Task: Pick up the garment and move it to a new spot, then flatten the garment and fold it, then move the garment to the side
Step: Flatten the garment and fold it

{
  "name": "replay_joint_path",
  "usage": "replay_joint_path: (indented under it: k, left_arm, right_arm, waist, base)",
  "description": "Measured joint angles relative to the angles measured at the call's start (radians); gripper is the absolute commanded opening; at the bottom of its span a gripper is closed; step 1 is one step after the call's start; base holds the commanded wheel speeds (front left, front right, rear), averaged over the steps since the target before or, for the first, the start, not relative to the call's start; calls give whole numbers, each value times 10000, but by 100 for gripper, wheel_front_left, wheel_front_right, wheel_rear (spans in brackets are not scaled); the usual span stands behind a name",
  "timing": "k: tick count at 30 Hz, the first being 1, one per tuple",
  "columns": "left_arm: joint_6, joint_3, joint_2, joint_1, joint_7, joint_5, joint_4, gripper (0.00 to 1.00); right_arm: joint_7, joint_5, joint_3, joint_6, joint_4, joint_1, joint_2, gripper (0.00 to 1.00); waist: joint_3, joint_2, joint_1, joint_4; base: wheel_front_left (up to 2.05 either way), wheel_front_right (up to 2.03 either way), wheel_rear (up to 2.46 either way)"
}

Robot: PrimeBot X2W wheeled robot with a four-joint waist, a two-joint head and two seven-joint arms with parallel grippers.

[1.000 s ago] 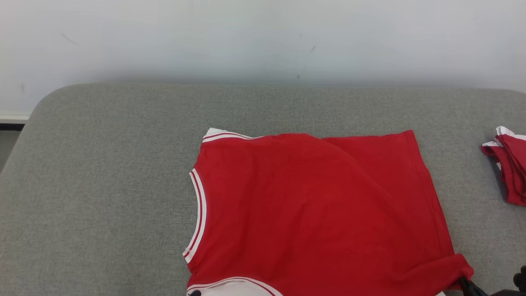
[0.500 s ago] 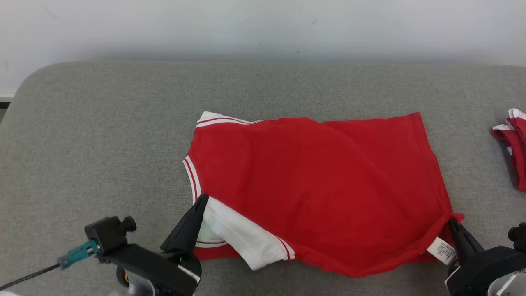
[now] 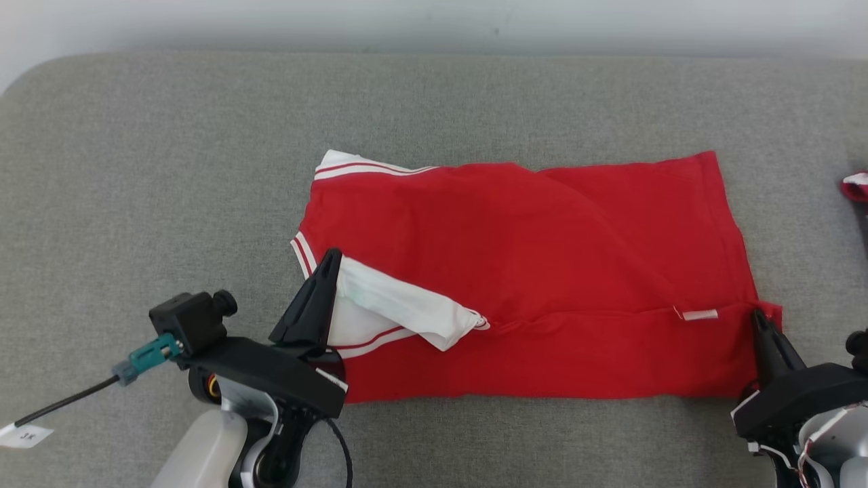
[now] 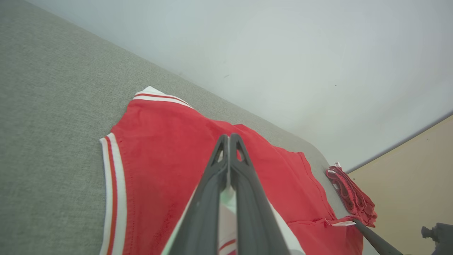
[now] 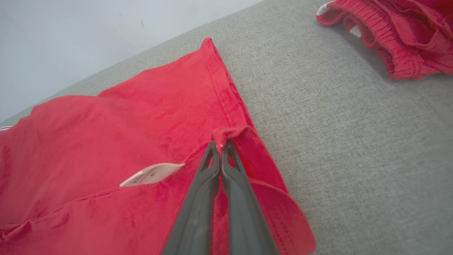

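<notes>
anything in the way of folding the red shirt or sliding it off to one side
Nothing lies on the red shirt; the left gripper and right gripper are shut on its near edge. To the robot's right a second red garment sits on the grey surface, so a shift that way could meet it; leftward looks free.

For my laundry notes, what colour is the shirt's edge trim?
Trim is white with a red stripe; best in left wrist view.

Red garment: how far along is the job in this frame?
Done: red garment lies flat on the grey cushion. In hand: left gripper pinches the white sleeve, right gripper the hem corner, with the near edge doubled over the body. Left: finishing the fold, moving it aside.
</notes>
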Motion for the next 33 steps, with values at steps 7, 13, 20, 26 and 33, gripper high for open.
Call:
replay_joint_path:
  k: [7, 13, 20, 26, 33]
  left_arm:
    - [-96, -71, -127, -635, -146, 221, 330, 0]
    - [-86, -163, -38, -1057, -142, 474, 694, 0]
    - [-90, -247, -88, -1384, -199, 550, 1081, 0]
    - [-54, -255, -40, -1427, -234, 619, 1396, 0]
    - [-58, -424, -107, -1682, -397, 909, 1877, 0]
  right_arm:
    - [-284, -314, 29, 0, 92, -208, 19, 0]
    - [-491, -437, -88, 0, -77, -266, 27, 0]
    - [-784, -523, -215, 0, -201, -295, 82, 0]
    - [-1089, -596, -265, 0, -322, -332, 127, 0]
    - [-941, -790, -309, 0, -58, -428, 169, 0]
  waist:
    - [371, 0, -1, 93]
    - [553, 0, -1, 100]
    - [643, 0, -2, 2]
    - [678, 0, -2, -62]
    - [703, 0, -2, 20]
  base:
    - [0, 0, 0]
    - [0, 0, 0]
    - [0, 0, 0]
    - [0, 0, 0]
    - [0, 0, 0]
